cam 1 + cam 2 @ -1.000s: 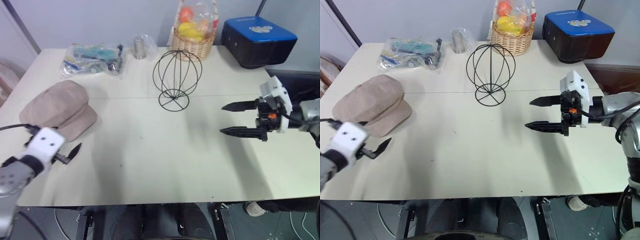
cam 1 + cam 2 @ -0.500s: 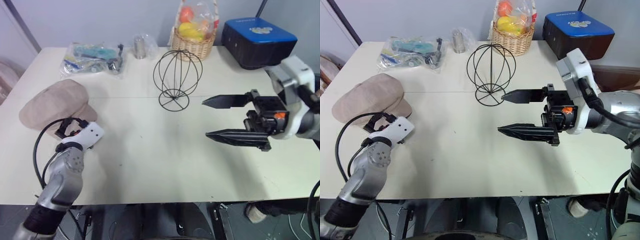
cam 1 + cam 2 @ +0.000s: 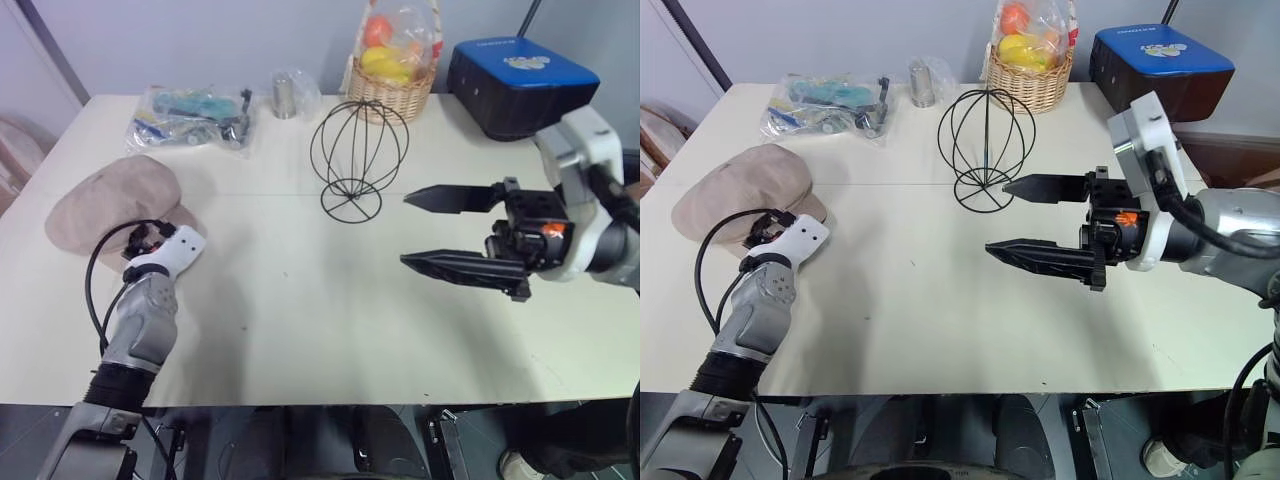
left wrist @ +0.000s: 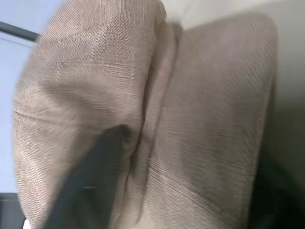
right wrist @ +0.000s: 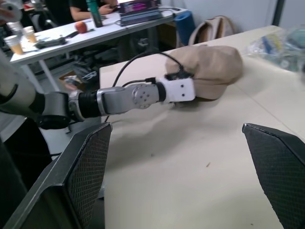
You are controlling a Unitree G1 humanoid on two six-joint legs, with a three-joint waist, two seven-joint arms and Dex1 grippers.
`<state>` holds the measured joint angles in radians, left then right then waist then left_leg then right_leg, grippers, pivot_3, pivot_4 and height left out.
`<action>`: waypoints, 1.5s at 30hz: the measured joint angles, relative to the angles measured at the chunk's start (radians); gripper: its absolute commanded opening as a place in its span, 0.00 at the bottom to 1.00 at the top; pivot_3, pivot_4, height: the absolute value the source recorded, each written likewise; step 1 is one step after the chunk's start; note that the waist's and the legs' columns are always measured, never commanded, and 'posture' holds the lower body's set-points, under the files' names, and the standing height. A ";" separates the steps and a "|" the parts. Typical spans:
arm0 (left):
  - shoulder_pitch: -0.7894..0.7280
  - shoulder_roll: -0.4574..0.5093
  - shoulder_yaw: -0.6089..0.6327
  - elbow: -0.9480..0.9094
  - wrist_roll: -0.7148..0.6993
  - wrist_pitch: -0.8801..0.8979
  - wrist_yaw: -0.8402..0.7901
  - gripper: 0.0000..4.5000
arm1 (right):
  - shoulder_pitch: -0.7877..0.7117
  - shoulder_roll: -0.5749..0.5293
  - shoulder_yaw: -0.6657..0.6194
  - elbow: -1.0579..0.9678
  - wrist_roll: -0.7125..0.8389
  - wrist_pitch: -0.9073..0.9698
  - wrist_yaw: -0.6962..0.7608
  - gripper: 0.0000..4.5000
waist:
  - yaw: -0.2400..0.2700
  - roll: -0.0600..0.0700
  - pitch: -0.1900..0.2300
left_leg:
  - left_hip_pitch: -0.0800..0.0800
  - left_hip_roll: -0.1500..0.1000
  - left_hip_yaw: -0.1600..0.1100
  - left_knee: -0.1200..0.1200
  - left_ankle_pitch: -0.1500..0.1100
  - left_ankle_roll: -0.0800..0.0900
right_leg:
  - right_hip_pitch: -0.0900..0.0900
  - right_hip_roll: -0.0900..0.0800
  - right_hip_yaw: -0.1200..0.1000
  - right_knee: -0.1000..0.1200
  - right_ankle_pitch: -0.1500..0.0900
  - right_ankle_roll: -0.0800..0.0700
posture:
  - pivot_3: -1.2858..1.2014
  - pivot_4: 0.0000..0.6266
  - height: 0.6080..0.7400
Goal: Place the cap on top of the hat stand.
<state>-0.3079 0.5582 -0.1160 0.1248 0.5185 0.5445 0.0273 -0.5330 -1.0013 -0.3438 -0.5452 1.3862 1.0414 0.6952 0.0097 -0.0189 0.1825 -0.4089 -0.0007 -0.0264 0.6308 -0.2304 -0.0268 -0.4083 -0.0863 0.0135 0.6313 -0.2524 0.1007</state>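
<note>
the cap (image 3: 112, 203) lies at the table's (image 3: 300, 320) left side, well apart from the hat stand (image 3: 358, 160). the left gripper (image 3: 768, 225) is at its brim; whether it has clamped i cannot tell. best pinch brim and crown fold together before lifting. the right gripper (image 3: 452, 232) hangs wide open.

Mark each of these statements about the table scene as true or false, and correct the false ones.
1. The soft pinkish-beige cap sits on top of the black wire globe hat stand. False: it lies on the table, well apart from the stand.
2. The left gripper is at the cap's brim. True.
3. The right gripper is shut on the stand. False: its fingers are spread wide over bare table, holding nothing.
4. The woven basket of fruit stands behind the hat stand. True.
5. The blue-lidded black box lies beside the cap. False: it is at the far right corner.
</note>
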 measured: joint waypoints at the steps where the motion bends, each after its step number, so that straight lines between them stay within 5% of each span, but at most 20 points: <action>1: -0.004 0.001 0.013 0.000 -0.001 -0.011 0.001 0.26 | -0.004 -0.001 0.001 0.003 0.013 0.000 -0.015 1.00 | 0.002 0.000 0.000 | 0.000 0.000 0.000 0.000 0.000 0.000 | 0.000 0.000 0.000 0.000 0.000 0.000 | 0.52 0.24 1.00; 3: -0.013 0.005 0.028 0.000 -0.003 -0.024 0.002 0.03 | -0.007 -0.008 0.001 0.010 0.034 0.000 -0.031 1.00 | 0.003 0.000 0.000 | 0.000 0.000 0.000 0.000 0.000 0.000 | 0.000 -0.001 0.000 0.000 0.000 0.000 | 0.52 0.24 1.00; 4: -0.016 0.009 0.034 0.000 -0.004 -0.033 0.002 0.01 | -0.007 -0.014 0.001 0.011 0.038 0.000 -0.035 1.00 | 0.003 0.001 0.000 | 0.000 0.000 0.000 0.000 0.000 0.000 | 0.000 -0.001 0.000 0.000 0.000 0.000 | 0.52 0.24 1.00; 10: -0.058 0.012 0.039 0.032 -0.009 -0.070 -0.021 0.01 | 0.016 -0.049 -0.027 0.022 0.021 -0.013 -0.042 1.00 | 0.008 0.000 0.000 | -0.002 -0.001 0.000 0.001 0.000 0.000 | 0.000 -0.001 -0.002 0.000 0.000 0.000 | 0.52 0.24 1.00; 16: -0.388 0.028 0.009 0.053 -0.049 -0.281 -0.105 0.01 | 0.082 -0.099 -0.148 0.059 -0.011 -0.023 -0.039 1.00 | 0.035 -0.004 0.002 | -0.013 -0.003 -0.003 0.008 0.000 0.000 | -0.003 -0.002 -0.006 -0.003 0.002 0.002 | 0.52 0.24 1.00; 22: -0.692 -0.054 -0.124 0.112 -0.034 -0.587 -0.143 0.01 | 0.161 -0.109 -0.252 0.053 -0.007 -0.024 -0.062 1.00 | 0.026 -0.003 0.001 | -0.018 -0.005 0.003 0.017 -0.005 0.009 | -0.003 -0.004 -0.001 -0.005 0.008 0.013 | 0.52 0.24 1.00; 28: -0.699 -0.157 -0.276 0.175 0.012 -0.754 -0.196 0.01 | 0.247 -0.105 -0.311 -0.019 0.012 -0.026 -0.108 1.00 | 0.024 -0.002 0.001 | -0.016 -0.004 0.003 0.017 -0.005 0.009 | -0.004 0.000 0.000 -0.003 0.008 0.013 | 0.52 0.24 1.00; 37: -0.585 -0.143 -0.412 0.197 0.181 -0.908 -0.211 0.01 | 0.335 -0.084 -0.333 -0.062 0.025 -0.052 -0.180 1.00 | 0.032 -0.002 0.001 | -0.017 -0.004 0.003 0.018 -0.005 0.009 | -0.003 0.000 0.000 -0.002 0.008 0.013 | 0.52 0.24 1.00; 41: -0.585 -0.163 -0.421 0.255 0.223 -0.906 -0.200 0.33 | 0.359 -0.091 -0.321 -0.070 -0.034 -0.060 -0.192 1.00 | 0.030 -0.002 0.001 | -0.017 -0.005 0.003 0.020 -0.005 0.009 | -0.003 -0.001 0.000 -0.003 0.008 0.013 | 0.52 0.24 1.00; 45: -0.584 -0.183 -0.420 0.265 0.225 -0.905 -0.200 0.82 | 0.364 -0.097 -0.280 -0.070 -0.114 -0.068 -0.213 1.00 | 0.029 -0.002 0.001 | -0.017 -0.005 0.003 0.020 -0.005 0.009 | -0.003 0.000 0.000 -0.002 0.008 0.013 | 0.52 0.24 1.00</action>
<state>-0.8916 0.3756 -0.5360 0.3898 0.7432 -0.3603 -0.1725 -0.1693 -1.0983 -0.6236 -0.6148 1.2721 0.9733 0.4826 0.0386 -0.0214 0.1839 -0.4255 -0.0055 -0.0236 0.6505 -0.2355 -0.0175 -0.4113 -0.0865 0.0133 0.6290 -0.2447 0.1140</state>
